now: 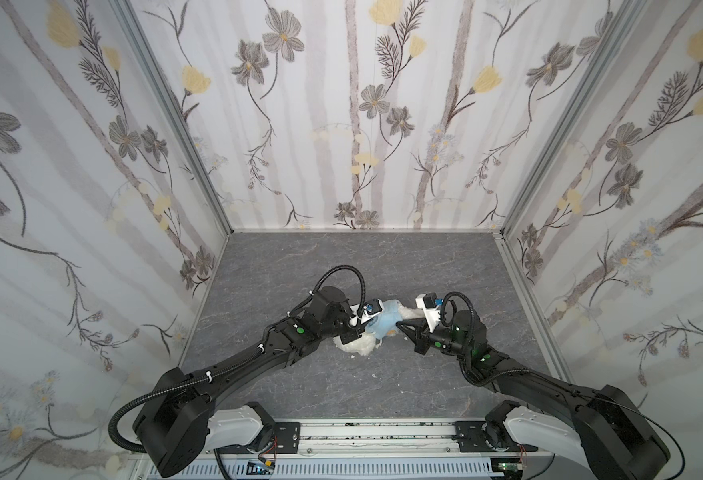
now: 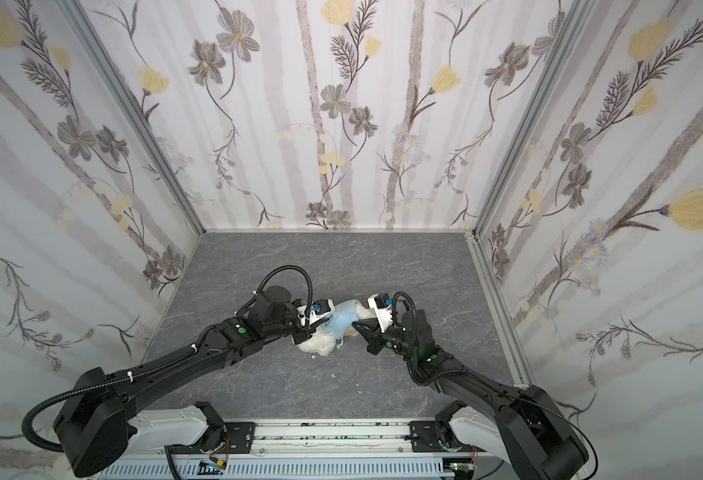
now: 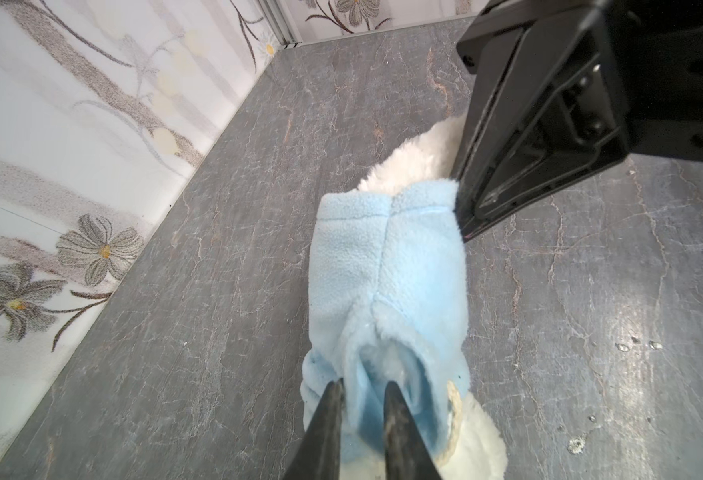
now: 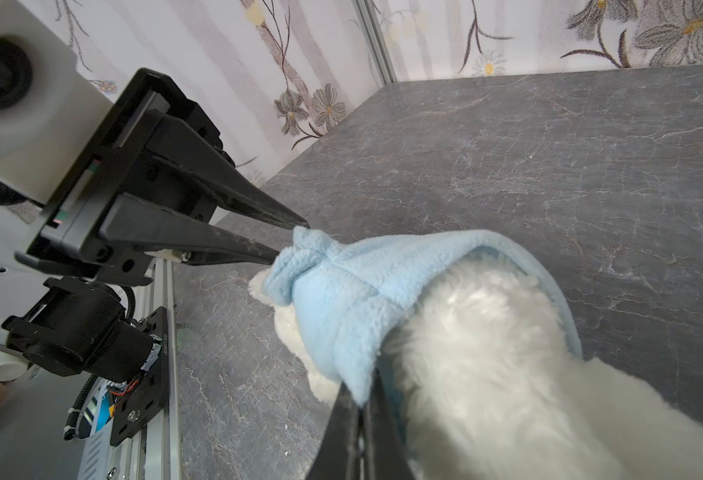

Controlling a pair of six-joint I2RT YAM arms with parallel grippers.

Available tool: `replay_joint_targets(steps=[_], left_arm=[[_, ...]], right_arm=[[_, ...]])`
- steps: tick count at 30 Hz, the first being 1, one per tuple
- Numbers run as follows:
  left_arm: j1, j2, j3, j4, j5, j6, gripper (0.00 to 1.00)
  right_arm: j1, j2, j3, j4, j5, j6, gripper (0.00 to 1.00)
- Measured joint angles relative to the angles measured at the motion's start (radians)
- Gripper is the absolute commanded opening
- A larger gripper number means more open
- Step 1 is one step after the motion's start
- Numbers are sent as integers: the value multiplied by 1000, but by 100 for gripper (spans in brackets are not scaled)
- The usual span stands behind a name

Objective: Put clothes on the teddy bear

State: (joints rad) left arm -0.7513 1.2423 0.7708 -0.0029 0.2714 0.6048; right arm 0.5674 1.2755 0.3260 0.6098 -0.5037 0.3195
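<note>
Jaws flank the teddy bear [image 4: 487,353], which lies mid-table [image 1: 341,266], partly inside a light-blue hoodie [image 3: 387,266]; those of the right gripper [image 4: 360,397] press together on the hoodie's hem beside the white fur; those of the left gripper [image 3: 362,386] stand slightly parted, a bunched fold of the hoodie's other end between them.
</note>
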Motion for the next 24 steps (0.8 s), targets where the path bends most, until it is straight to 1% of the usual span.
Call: replay_joint_targets(steps=[5,7,12,16,20,24], left_arm=[[-28,-26,-6,-5,10,40,5],[-40,-35,-14,-8,-8,66,3],[-50,-57,-35,-11,-40,137,3],[-50,-21,-29,-16,-88,185,2],[-50,14,-5,-19,-94,209,3],[-50,55,16,-18,-91,223,8]], right_arm=[[-5,5,0,19,-10,13,0],[-6,8,1,19,-13,13,0],[-7,12,3,19,-13,16,0],[-7,13,5,16,-13,15,0],[-7,13,11,15,-13,13,0],[-7,18,14,14,-13,11,0]])
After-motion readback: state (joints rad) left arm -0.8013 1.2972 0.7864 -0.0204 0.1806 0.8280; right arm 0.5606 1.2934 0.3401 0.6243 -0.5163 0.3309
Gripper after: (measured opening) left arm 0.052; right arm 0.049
